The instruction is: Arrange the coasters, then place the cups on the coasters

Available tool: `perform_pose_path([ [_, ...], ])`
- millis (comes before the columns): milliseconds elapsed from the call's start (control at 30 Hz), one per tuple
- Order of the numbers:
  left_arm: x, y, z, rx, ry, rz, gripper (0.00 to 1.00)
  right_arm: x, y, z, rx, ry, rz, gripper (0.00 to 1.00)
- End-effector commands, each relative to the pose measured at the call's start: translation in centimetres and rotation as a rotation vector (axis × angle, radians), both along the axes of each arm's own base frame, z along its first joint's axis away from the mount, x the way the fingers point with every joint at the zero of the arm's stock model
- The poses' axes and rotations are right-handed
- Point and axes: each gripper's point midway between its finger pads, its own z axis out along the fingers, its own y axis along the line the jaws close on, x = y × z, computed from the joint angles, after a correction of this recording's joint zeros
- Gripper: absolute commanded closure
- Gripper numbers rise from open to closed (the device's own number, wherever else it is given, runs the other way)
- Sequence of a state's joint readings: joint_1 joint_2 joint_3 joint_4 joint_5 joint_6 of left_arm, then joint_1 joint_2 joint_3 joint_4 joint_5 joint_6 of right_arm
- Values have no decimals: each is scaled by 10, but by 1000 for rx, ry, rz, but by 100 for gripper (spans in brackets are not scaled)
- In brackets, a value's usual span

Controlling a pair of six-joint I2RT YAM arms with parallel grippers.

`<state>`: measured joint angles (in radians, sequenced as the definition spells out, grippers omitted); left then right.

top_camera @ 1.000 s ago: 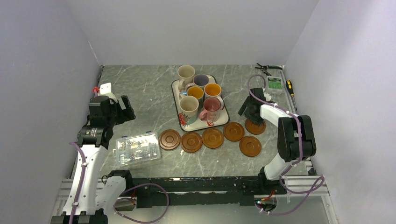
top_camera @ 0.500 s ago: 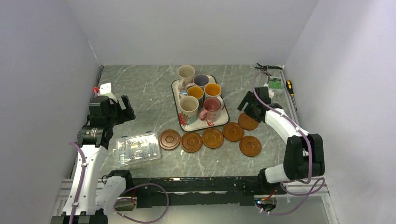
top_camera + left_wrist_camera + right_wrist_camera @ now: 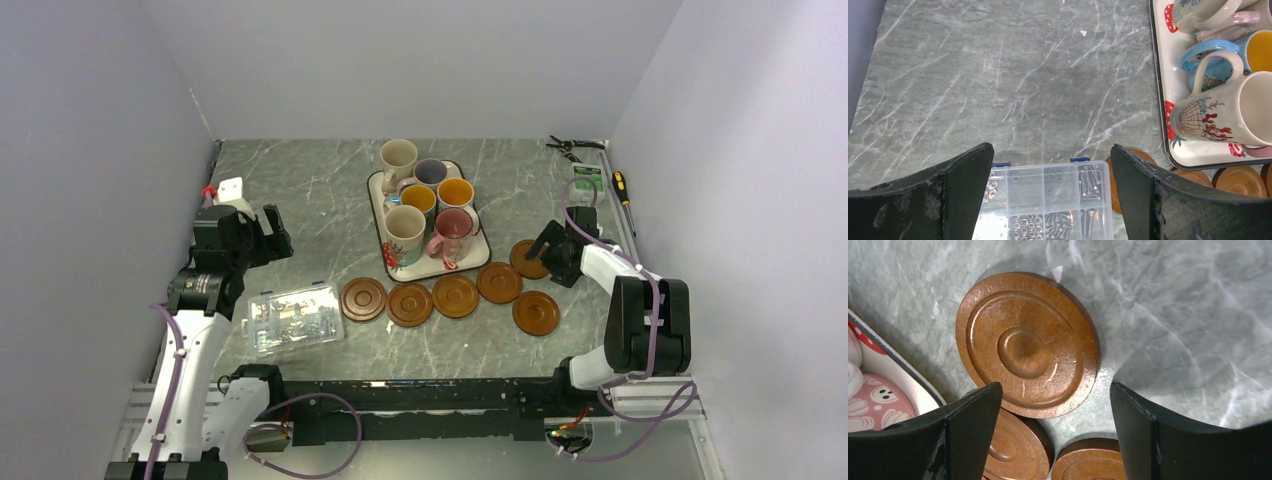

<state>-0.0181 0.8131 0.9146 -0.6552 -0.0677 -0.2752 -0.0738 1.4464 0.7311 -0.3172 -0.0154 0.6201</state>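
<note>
I work from the marble table [image 3: 300,190], and the white strawberry-print tray [image 3: 432,268] near its middle is my reference for everything else

My left arm [image 3: 185,340] stands well off the tray's left side. Its left gripper [image 3: 1050,150] hangs with the jaws wide apart and nothing between them. My right arm [image 3: 640,320] bends in from the tray's right side. The right gripper [image 3: 1054,390] hovers low just off the tray's near right corner, jaws spread wide and gripping nothing

The clear plastic box [image 3: 295,318] of screws lies off the tray's near left corner

All six cups [image 3: 454,224] stand upright on the tray, packed close, none on a coaster yet

The coasters [image 3: 455,296] lie flat on the table. Four sit close side by side in a row along the tray's near edge, and a fifth is nearer me, beyond the row's right end. The last coaster [image 3: 1027,345] lies beside the tray's near right corner, right under the open right gripper
</note>
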Motion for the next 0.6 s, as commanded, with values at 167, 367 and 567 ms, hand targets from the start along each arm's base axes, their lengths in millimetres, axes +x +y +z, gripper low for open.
perform_pose_path([
  [167, 4, -3, 15, -12, -53, -6, 6, 24, 17, -7, 89, -52, 79, 20],
  [367, 4, -2, 15, -10, -52, -2, 6, 30, 20, -7, 103, -63, 102, 21],
  [567, 4, -1, 15, -9, -53, 0, 6, 17, 0, 6, 7, -45, 28, 16],
])
